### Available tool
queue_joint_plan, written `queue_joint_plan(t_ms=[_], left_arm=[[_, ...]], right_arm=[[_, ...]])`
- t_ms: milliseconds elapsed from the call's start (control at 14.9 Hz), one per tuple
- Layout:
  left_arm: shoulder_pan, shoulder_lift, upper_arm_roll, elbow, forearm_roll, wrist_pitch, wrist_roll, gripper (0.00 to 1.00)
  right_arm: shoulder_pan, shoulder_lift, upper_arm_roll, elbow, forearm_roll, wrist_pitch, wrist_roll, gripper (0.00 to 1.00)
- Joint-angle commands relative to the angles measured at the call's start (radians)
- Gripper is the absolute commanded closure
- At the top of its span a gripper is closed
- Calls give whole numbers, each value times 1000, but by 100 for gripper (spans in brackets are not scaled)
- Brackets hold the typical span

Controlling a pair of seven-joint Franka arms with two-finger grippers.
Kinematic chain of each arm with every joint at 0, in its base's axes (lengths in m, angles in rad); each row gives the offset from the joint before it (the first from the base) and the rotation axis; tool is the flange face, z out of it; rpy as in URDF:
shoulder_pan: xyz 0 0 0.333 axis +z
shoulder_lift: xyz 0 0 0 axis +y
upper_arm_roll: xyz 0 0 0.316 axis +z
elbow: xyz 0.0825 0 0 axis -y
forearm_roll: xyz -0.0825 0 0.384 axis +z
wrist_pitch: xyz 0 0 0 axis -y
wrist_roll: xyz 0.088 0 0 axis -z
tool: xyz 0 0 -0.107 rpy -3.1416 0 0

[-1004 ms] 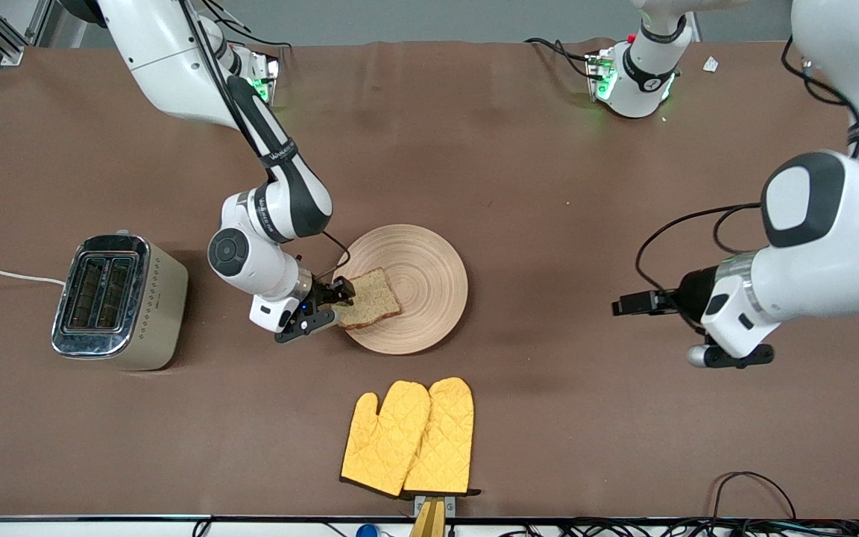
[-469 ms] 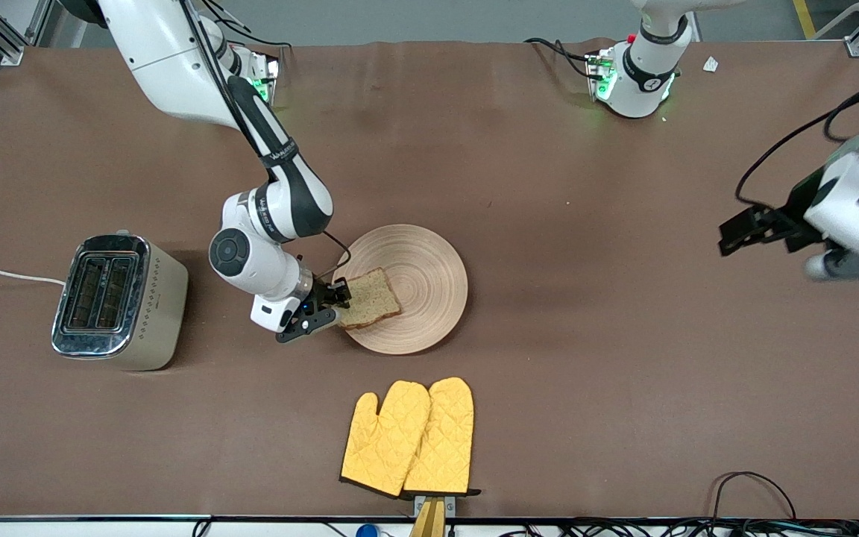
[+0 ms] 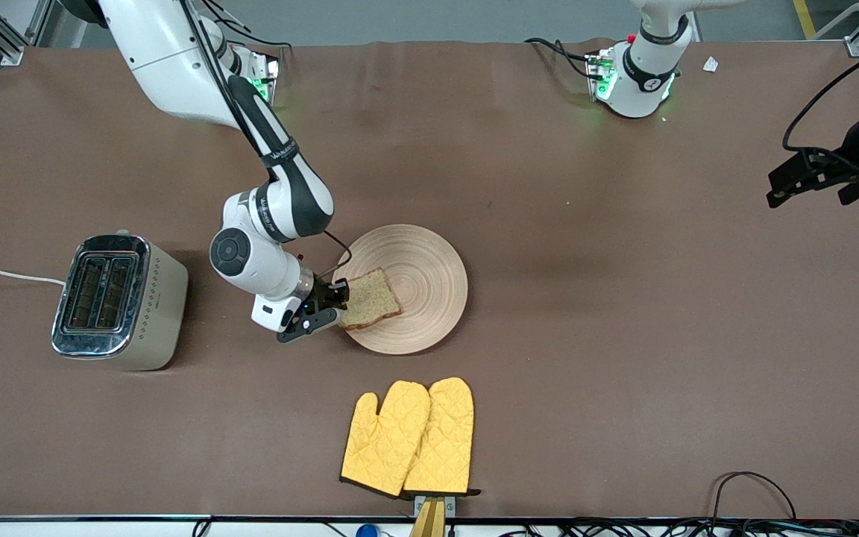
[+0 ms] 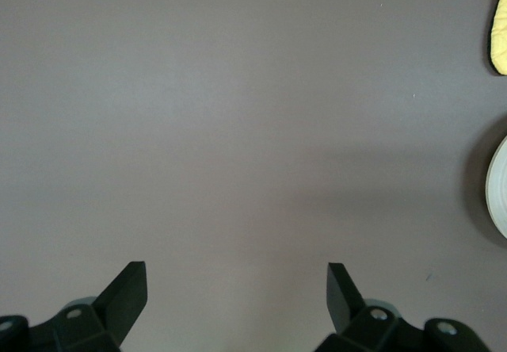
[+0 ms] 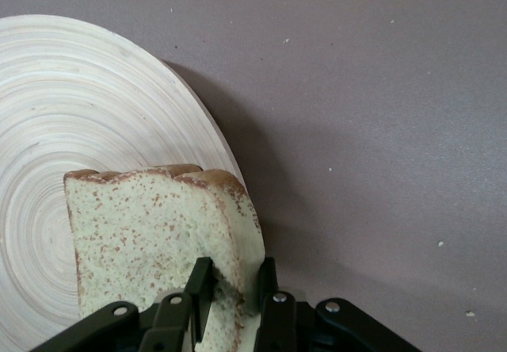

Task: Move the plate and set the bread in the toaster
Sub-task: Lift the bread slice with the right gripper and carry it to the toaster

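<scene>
The brown speckled bread lies on the round wooden plate near the table's middle. My right gripper is closing on the bread's edge at the plate's rim toward the toaster; in the right wrist view the fingers straddle the slice over the plate. The cream toaster with chrome top stands toward the right arm's end, slots empty. My left gripper is open and empty, high over the left arm's end of the table; its wrist view shows bare cloth.
A pair of yellow oven mitts lies nearer the front camera than the plate. The toaster's white cord runs off the table's end. Cables lie along the front edge.
My left arm has swung away from the plate toward its own end of the table and risen. My right gripper is now closing on the bread, which has barely shifted.
</scene>
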Motion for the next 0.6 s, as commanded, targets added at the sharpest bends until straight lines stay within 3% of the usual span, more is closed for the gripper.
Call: queue_joint_plan(t_ms=[0,268,536], left_arm=[[-5,-23,3,-22,12,0,-11,0],[-2,-25,6,-21,10,-3,-9,0],[0,-36,9,-22,9,-3,-9,0]], right_arm=[[-4,-17,3,-6,21,-21,-23,79],[-4,-29,3,-4,21,-28,-17,95],[-17,-51,2,42,23,-123,-12,99]])
